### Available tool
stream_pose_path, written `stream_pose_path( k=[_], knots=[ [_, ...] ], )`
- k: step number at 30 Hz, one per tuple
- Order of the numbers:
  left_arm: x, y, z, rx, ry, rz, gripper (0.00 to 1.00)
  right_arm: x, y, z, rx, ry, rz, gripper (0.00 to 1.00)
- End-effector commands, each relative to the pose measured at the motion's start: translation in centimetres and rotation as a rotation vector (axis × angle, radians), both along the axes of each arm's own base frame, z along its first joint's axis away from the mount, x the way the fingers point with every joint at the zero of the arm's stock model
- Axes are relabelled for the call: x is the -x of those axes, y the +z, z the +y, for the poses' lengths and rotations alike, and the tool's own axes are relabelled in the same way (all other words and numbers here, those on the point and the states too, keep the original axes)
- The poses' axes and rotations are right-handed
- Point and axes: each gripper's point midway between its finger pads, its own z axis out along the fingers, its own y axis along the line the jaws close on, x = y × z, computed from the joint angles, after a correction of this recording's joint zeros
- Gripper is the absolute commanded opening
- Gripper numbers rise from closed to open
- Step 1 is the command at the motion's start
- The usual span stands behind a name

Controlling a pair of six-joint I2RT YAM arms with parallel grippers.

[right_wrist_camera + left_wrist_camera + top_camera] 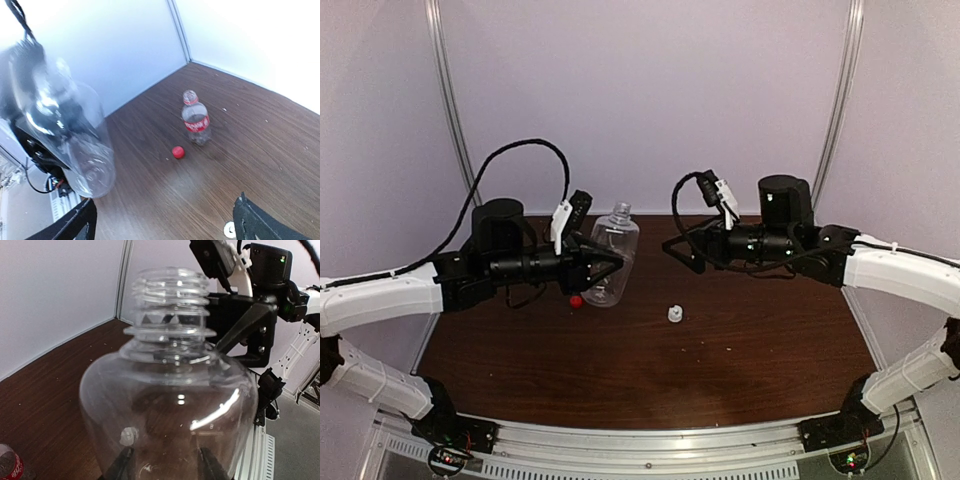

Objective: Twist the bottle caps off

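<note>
Nearest, the white cap (674, 314) lies loose on the worktop (750, 360), the red cap (576, 300) sits just beside the left end effector (616, 262), which clamps the uncapped wide bottle (619, 233), apparently tilted, while the right end effector (672, 250) gapes wide, empty.

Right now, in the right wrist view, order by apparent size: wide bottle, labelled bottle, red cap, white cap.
Largest: wide bottle, nearest the camera.
Then: labelled bottle.
Smallest: red cap and white cap look alike, unranked.

Red cap (577, 300), white cap (674, 314), both off
</note>
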Motion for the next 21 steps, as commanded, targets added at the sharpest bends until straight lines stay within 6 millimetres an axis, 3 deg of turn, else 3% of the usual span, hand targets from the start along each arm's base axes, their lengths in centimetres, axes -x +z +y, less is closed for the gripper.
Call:
stream_pose_path(
  k=[1,5,13,21],
  knots=[
    [1.5,1.2,-1.5,0.059,-0.127,-0.031,0.39,2.5,6.5,1.6,-0.153,0.161,-0.032,0.95],
    [2.1,1.1,-2.2,0.065,-0.186,-0.020,0.42,3.1,8.2,2.8,-0.179,0.219,-0.033,0.95],
    [2.8,0.9,-2.8,0.064,-0.245,-0.004,0.44,3.7,8.6,5.2,-0.185,0.289,-0.010,0.93],
    [3.0,0.5,-3.1,0.056,-0.258,0.002,0.44,3.9,8.3,6.6,-0.171,0.312,0.007,0.74]
  ],
)
